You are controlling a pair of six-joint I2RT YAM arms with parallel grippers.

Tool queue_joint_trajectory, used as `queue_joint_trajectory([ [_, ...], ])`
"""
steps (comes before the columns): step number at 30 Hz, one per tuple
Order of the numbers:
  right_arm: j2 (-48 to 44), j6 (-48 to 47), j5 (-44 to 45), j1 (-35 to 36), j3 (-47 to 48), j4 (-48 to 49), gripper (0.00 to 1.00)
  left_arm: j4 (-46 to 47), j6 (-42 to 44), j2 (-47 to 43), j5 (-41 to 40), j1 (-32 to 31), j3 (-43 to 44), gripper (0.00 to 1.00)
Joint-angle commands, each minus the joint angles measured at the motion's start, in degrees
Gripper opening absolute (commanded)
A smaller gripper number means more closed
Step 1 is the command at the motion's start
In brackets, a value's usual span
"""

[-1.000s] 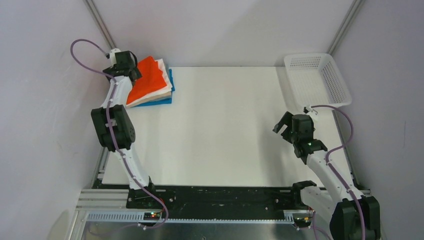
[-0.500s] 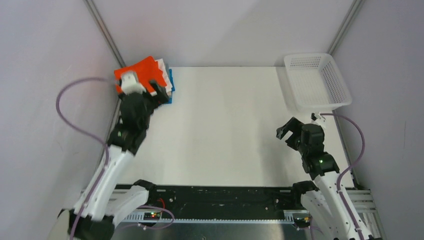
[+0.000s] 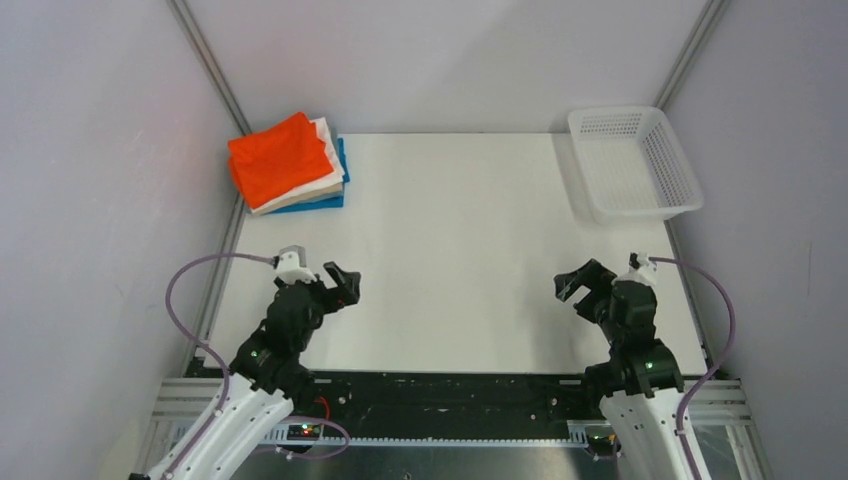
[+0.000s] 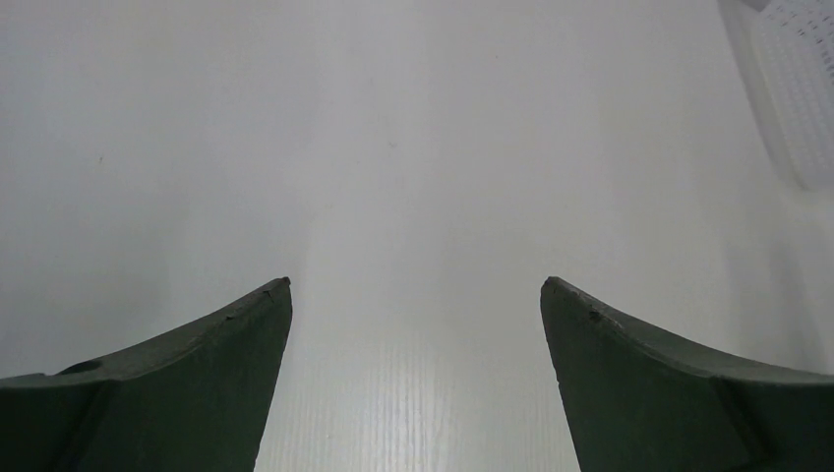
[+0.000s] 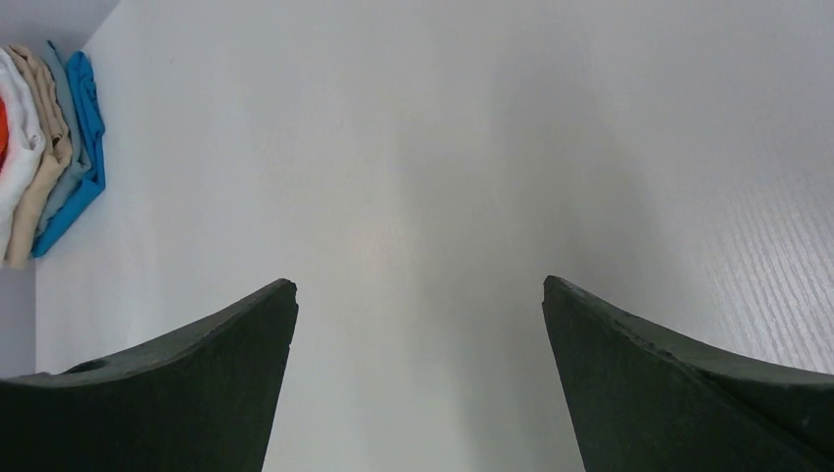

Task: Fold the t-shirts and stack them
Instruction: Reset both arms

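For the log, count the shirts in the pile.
5, stacked at the table's far left corner: orange on top, then white, beige, grey-blue, and blue at the bottom. Thin layers in between may be hidden.

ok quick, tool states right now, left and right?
Left tool: open, holding nothing.
Right tool: open, holding nothing.

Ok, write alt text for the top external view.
A folded orange t-shirt tops a pile of shirts at the table's far left corner. The left hand and right hand are open and empty near the front edge; a white mesh basket sits at the far right.
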Motion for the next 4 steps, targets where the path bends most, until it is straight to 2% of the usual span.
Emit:
queue_joint_trajectory([
  [1,-1.4,1.2,0.3,0.1,-0.8,0.6,1.0,1.8,-1.1,-1.7,0.6,-0.3,0.8,1.0],
  [4,-1.1,1.3,0.8,0.2,-0.8,0.9,0.99,1.0,-0.9,-0.7,0.2,-0.3,1.5,1.0],
])
